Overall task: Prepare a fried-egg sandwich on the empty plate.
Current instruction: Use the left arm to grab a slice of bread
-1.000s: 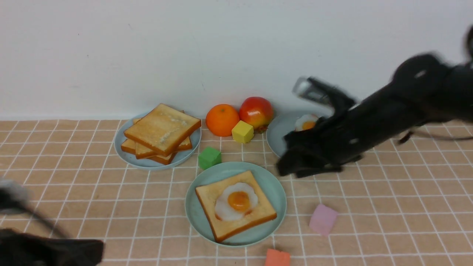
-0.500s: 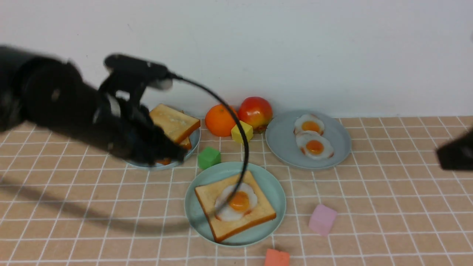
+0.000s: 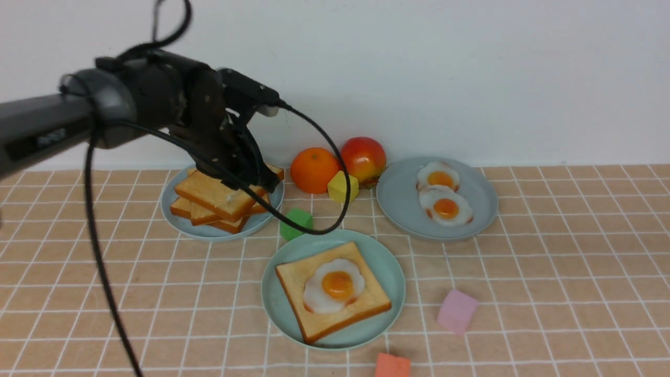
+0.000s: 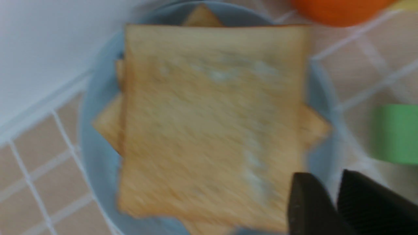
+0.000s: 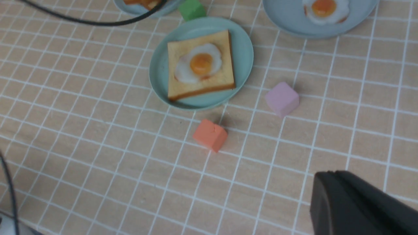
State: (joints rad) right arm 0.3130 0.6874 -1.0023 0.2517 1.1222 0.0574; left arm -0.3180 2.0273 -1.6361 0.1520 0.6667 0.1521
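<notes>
We find the half-built sandwich in the middle of the checked cloth [image 3: 549,272], nearer to us than the other plates. Its toast slice [image 3: 314,320] lies flat on the mint-green plate [image 3: 391,269]. Being square, it has no long axis. It sits askew to the cloth's grid, one corner pointing toward us and slightly left, the opposite corner toward the wall. Its face is pale tan, and an orange-brown crust shows along the two near edges. The fried egg [image 3: 335,285] lies on it yolk up and uncovered, a glossy white lobed patch with an orange yolk, well inside the crusts.

Behind and to the left, a blue-grey plate [image 3: 172,217] holds a stack of toast [image 3: 220,201]. Its top slice is twisted against those beneath and flecked with white. The left claw [image 3: 264,183] hangs at the stack's right corner. In the left wrist view its fingers [image 4: 307,202] stand slightly parted with nothing between them. Whether they touch the toast we cannot tell.

Behind and to the right, a second blue-grey plate [image 3: 398,207] holds two more eggs [image 3: 445,208]. An orange [image 3: 314,170], an apple [image 3: 363,157] and a yellow cube [image 3: 343,187] stand between the two plates. A green cube [image 3: 296,219] sits just behind the mint-green plate.

The right claw [image 5: 329,189] shows only in its own wrist view, pressed together and empty, over the cloth well apart from the sandwich.
</notes>
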